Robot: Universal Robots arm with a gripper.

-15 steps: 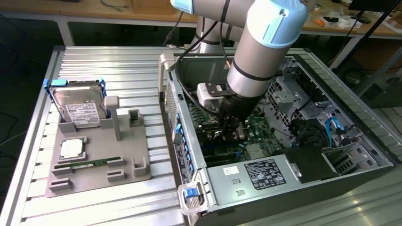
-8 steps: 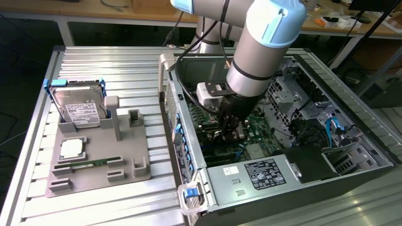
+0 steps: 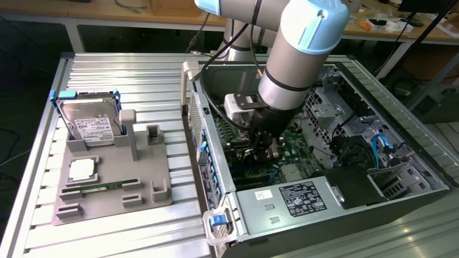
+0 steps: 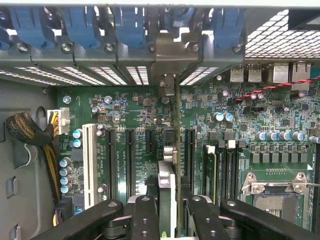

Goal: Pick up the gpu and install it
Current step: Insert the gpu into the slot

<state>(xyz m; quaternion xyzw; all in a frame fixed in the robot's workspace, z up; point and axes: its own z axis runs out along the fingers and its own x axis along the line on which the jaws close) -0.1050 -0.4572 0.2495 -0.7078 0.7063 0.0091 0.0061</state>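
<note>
In the wrist view the gpu (image 4: pixel 168 192) is seen edge-on, a thin card standing upright between the two black fingers (image 4: pixel 145 215). My gripper (image 4: pixel 170 222) is shut on it. The card runs along the line of an expansion slot on the green motherboard (image 4: pixel 135 115), between the neighbouring black slots. Its metal end bracket (image 4: pixel 170 55) sits against the case's rear slot openings. In the exterior view my gripper (image 3: pixel 259 149) is low inside the open computer case (image 3: pixel 215 161), right over the motherboard.
Blue slot latches (image 4: pixel 75 25) line the case's rear wall. A white slot (image 4: pixel 90 165), a yellow-black cable bundle (image 4: pixel 30 130) and the CPU socket (image 4: pixel 272 192) flank the card. Outside the case, a grey fixture (image 3: pixel 115 185) carries a hard drive (image 3: pixel 90 122), a chip (image 3: pixel 83 169) and a memory stick (image 3: pixel 107 186).
</note>
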